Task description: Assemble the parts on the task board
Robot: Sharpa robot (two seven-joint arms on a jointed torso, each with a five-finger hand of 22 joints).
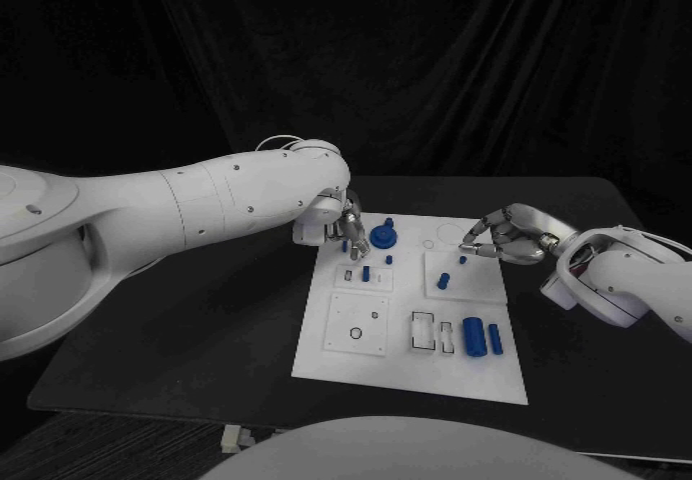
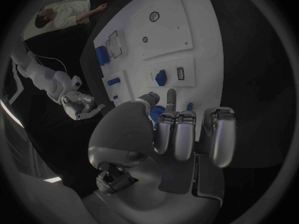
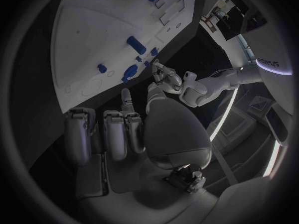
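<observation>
Two white arms reach in over the black table (image 1: 188, 330), one from each side, and stay apart above the far end of the task board (image 1: 411, 365), the white plate lying in the middle.

The left hand (image 1: 335, 218) hangs over the board's far left corner, fingers pointing down. In the left wrist view its fingers (image 2: 176, 134) are curled in side by side, with one fingertip stretched out towards a round blue part (image 1: 384, 237) that stands on the board just beside the hand. From where I stand it looks to be hovering well above the board, but I cannot tell whether it truly holds anything.

The right hand (image 1: 508, 238) hovers at the board's far right corner, fingers bent inward and apart from the plate's surface. The right wrist view shows its fingers (image 3: 118, 129) folded close together with nothing between them, so it seems loosely clenched on nothing.

On the board, a small blue peg (image 1: 365, 272) stands in a square plate near the left hand, and another small blue piece (image 1: 443, 280) sits on the neighbouring square to the right. Nearer the robot, two long blue parts (image 1: 482, 336) lie side by side, just beside a pair of dark rectangular slots (image 1: 421, 331). A round hole (image 1: 355, 332) shows in the square plate at the near left.
</observation>
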